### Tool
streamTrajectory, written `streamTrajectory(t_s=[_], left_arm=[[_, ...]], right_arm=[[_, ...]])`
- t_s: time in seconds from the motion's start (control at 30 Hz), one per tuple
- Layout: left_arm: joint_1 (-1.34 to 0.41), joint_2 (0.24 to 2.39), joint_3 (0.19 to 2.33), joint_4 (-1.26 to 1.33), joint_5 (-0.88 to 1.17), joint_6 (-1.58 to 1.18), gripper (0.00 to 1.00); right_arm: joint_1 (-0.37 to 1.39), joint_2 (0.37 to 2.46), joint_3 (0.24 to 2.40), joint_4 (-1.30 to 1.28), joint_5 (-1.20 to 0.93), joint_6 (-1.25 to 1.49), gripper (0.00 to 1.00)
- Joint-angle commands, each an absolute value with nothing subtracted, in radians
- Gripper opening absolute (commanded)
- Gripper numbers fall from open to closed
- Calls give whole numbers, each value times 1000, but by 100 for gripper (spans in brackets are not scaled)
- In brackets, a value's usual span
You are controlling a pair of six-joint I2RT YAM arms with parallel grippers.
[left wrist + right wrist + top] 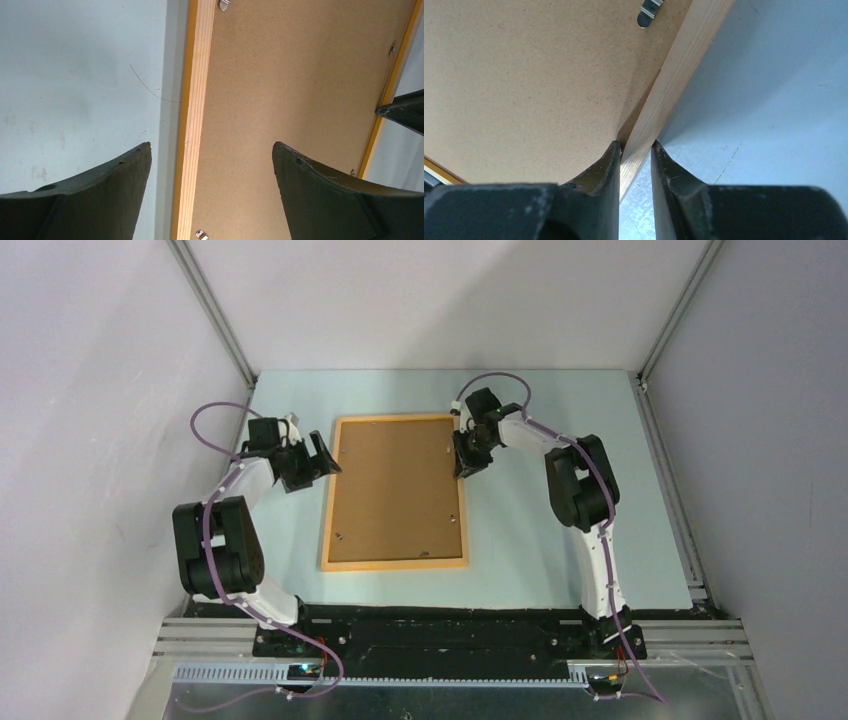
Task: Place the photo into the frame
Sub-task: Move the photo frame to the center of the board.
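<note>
The light-orange wooden frame [395, 563] lies back-up in the middle of the table, with the plain brown backing board [395, 490] set in it. The photo is not visible in any view. My right gripper [466, 462] is shut on the frame's right rail near the far corner; in the right wrist view the gripper [636, 145] pinches the pale wood rail [679, 70] between both fingers. My left gripper [322, 462] is open at the frame's left rail; in the left wrist view the gripper [211, 147] straddles the rail [195, 100], touching nothing.
Small metal retaining clips [649, 10] sit along the board's edges, and four show in the left wrist view [223, 5]. The pale blue table [540, 530] is walled by white panels on three sides. My right gripper's fingers [405, 110] show across the frame.
</note>
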State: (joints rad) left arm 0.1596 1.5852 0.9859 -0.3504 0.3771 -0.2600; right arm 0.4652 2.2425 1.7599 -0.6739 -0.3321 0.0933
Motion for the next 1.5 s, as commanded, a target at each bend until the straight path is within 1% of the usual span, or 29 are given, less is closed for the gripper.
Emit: streamTrajectory(t_s=[0.0, 0.1, 0.23, 0.43, 0.77, 0.83, 0.97, 1.1, 1.47], left_arm=[[166, 1588, 1025, -342, 376, -224, 94], [164, 1587, 1031, -346, 379, -219, 94], [145, 1595, 1048, -358, 353, -165, 94], [68, 1620, 1103, -403, 279, -86, 94], [-179, 1731, 1280, -497, 174, -39, 94], [-221, 1771, 1316, -515, 152, -42, 94], [-288, 1841, 1373, -536, 35, -32, 93], [-308, 1892, 1409, -539, -22, -23, 91], [-323, 1980, 1462, -549, -28, -18, 83]], right_arm=[[463, 2205, 1691, -633, -255, 91, 10], [443, 2163, 1629, -600, -238, 109, 0], [404, 2090, 1504, -552, -255, 119, 0], [336, 1979, 1379, -514, -324, 110, 0], [234, 1873, 1211, -493, -435, 63, 0], [211, 1867, 1198, -490, -453, 63, 0], [181, 1861, 1186, -476, -468, 61, 0], [175, 1857, 1181, -472, -471, 52, 0], [177, 1878, 1180, -461, -479, 47, 0]])
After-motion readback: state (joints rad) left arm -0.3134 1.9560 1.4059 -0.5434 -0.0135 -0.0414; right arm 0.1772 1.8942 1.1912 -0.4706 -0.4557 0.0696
